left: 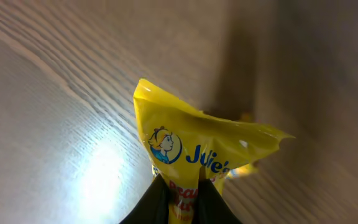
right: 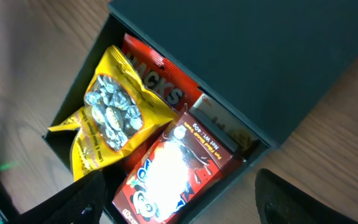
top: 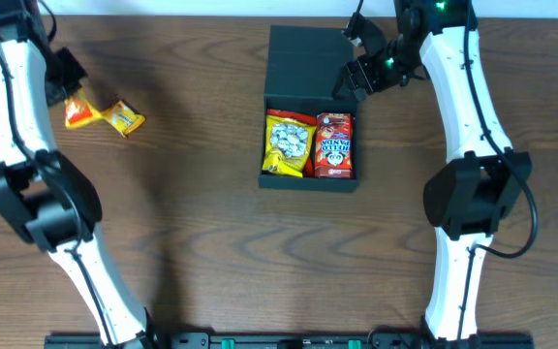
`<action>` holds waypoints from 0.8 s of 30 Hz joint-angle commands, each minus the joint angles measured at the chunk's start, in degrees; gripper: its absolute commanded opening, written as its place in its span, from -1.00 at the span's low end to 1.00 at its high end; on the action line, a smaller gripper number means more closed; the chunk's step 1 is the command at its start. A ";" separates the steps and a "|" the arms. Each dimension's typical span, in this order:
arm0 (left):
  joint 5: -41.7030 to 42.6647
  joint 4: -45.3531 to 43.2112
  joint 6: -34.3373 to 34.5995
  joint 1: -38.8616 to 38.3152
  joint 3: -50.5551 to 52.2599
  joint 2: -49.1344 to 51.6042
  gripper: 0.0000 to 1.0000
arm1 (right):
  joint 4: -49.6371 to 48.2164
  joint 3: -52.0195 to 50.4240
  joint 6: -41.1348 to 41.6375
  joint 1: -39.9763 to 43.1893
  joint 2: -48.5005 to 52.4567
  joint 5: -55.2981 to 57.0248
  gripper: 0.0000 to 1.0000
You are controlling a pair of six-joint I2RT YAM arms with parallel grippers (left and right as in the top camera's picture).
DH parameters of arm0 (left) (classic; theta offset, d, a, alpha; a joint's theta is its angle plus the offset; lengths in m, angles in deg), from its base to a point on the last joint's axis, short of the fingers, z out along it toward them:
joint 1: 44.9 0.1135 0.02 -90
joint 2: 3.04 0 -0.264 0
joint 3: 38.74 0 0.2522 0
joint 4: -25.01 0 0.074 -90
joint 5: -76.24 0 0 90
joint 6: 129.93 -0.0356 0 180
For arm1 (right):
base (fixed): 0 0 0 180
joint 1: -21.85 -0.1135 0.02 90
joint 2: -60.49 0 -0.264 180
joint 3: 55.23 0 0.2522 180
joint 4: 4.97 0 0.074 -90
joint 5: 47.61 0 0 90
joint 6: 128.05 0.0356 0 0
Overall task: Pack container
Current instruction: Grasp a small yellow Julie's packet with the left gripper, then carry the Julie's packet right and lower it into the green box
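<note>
The dark teal-black container (top: 308, 181) stands mid-table with its flap lid (top: 303, 63) open toward the back. Inside lie a yellow snack bag (top: 288, 142) and a red panda snack box (top: 334, 145); both show in the right wrist view, the bag (right: 107, 118) and the box (right: 176, 171), over a red packet (right: 157, 78). My right gripper (top: 356, 73) is open and empty, above the container's far right corner. My left gripper (left: 182, 205) is shut on a yellow Julie's packet (left: 194, 146) at the far left (top: 78, 111).
A second yellow-orange packet (top: 124, 117) lies on the wooden table just right of the left gripper. Both arm bases stand at the front left and front right.
</note>
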 commanded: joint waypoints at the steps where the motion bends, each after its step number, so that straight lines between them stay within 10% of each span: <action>1: -1.46 0.76 -0.20 -3.43 0.15 -3.78 -0.88 | -0.28 1.03 0.33 0.55 -1.16 0.52 0.52; 17: -1.05 -1.55 0.44 -33.11 0.17 -2.91 -0.88 | -3.96 3.74 4.48 11.87 -1.16 0.20 0.43; 24: -2.27 -3.85 16.31 -41.79 0.96 -2.89 -0.88 | -4.00 3.74 4.42 15.78 -1.16 0.04 0.46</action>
